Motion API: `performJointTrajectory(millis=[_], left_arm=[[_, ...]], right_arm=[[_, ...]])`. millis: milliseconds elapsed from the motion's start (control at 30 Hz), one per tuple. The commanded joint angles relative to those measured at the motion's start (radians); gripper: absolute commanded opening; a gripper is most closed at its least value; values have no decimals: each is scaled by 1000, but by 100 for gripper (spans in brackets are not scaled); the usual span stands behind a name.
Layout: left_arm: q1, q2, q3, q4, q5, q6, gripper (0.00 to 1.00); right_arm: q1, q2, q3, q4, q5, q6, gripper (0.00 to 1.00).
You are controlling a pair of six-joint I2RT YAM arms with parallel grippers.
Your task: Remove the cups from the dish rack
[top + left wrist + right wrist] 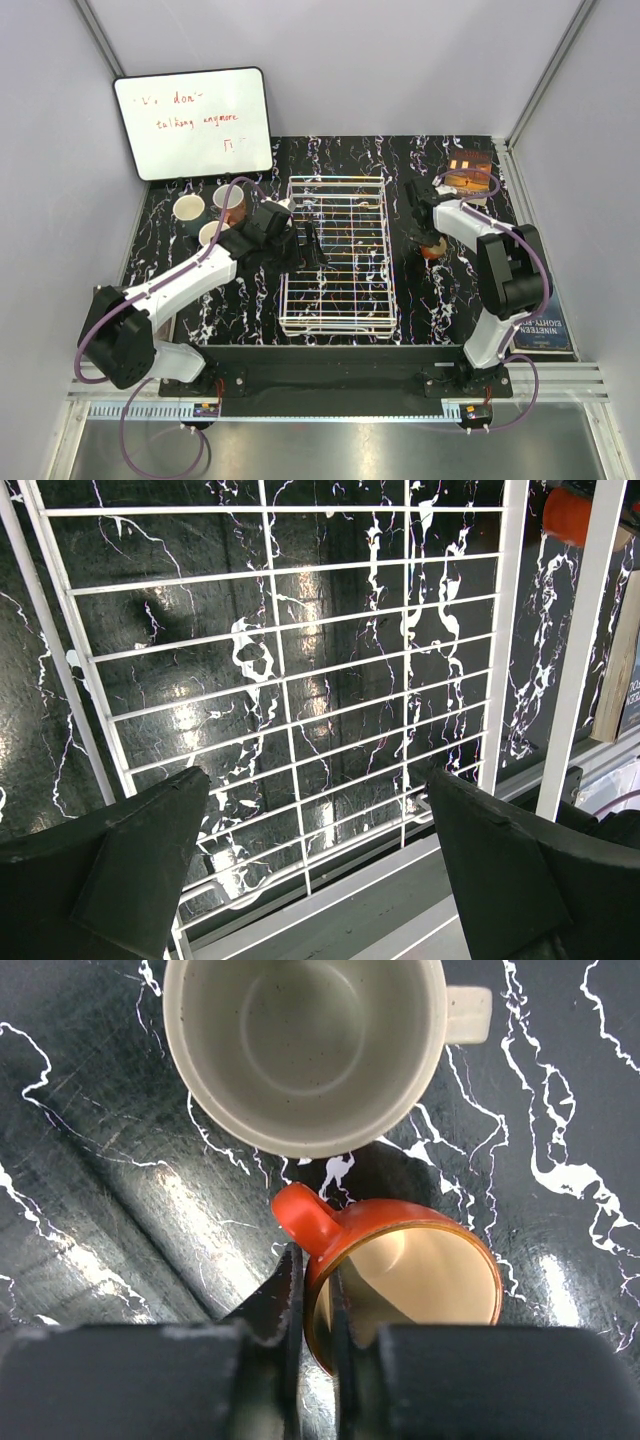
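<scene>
Right wrist view: the right gripper pinches the wall of the orange mug, one finger inside the pale bowl and one outside by the handle. I judge this rim grip is chosen to keep the mug upright for setting down. The mug sits just beside the taupe mug on the marbled table, at 3 o'clock of the dish rack.

Left wrist view: the left gripper hangs spread wide over bare rack wire, holding nothing.

Three more mugs stand at 10 o'clock of the rack. With five cups outside it, only the release looks not yet done.

Writing:
- The whiteboard at 11 o'clock carries red handwriting, with "talking anymore" legible.
- The book at 4 o'clock reads "NINETEEN EIGHTY-FOUR".
</scene>
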Motion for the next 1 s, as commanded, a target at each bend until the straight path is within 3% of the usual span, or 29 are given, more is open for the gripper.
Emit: performJointTrajectory(millis=[0,467,700,967], left_arm=[[0,-35,-10,-10,-21,27,99],[0,-55,1,-3,-30,31,99],[0,-92,30,-14,-38,71,99],[-3,-187,32,-75,-116,130,99]], right_arm=[[-4,-78,-21,28,-4,6,19],[-4,-249,-26,27,-79,1,50],[-4,-472,56,13,-177,-38,68],[-4,-760,38,-91,-328,-126,79]])
